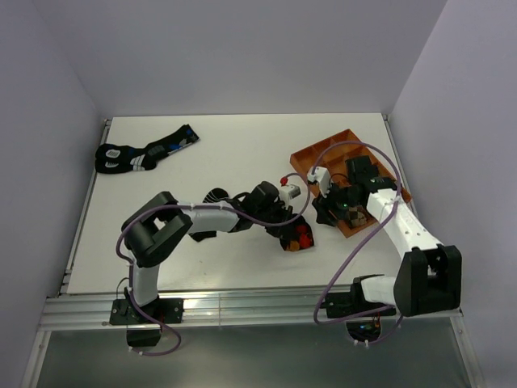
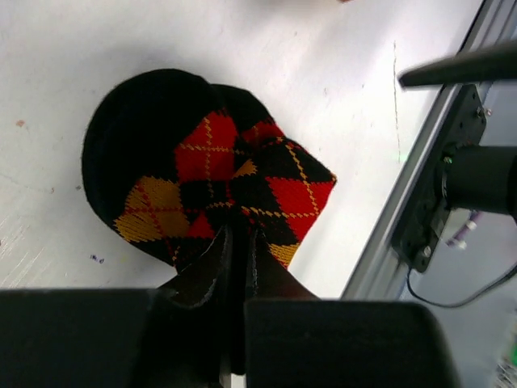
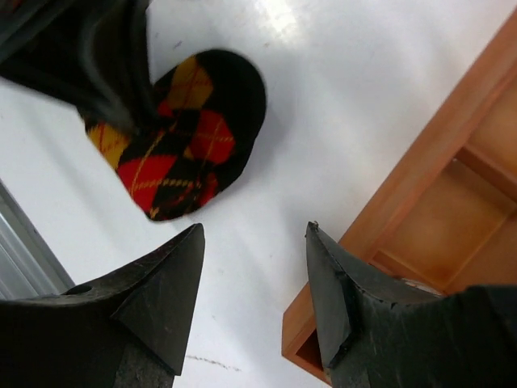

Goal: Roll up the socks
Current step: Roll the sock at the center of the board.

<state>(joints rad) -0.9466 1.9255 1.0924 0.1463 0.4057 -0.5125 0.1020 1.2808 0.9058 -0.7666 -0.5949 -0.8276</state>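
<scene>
The long black sock with red and orange argyle diamonds (image 2: 218, 174) lies bunched into a rounded bundle on the white table (image 1: 234, 149). My left gripper (image 2: 238, 242) is shut on the bundle's near edge, pinching the fabric between its fingers. From above, the bundle (image 1: 300, 236) sits at the tip of the left gripper (image 1: 287, 229). My right gripper (image 3: 254, 230) hangs open well above the table, a short way from the bundle (image 3: 190, 137), with nothing between its fingers. Dark cloth (image 1: 214, 196) shows beside the left forearm; I cannot tell whether it is the short ankle sock.
A wooden tray (image 1: 323, 149) with compartments stands at the right, its corner (image 3: 420, 194) close to my right fingertip. My right gripper (image 1: 325, 212) is at the tray's left edge. Black socks with blue and white marks (image 1: 145, 153) lie at the far left. A metal rail (image 1: 242, 307) runs along the near edge.
</scene>
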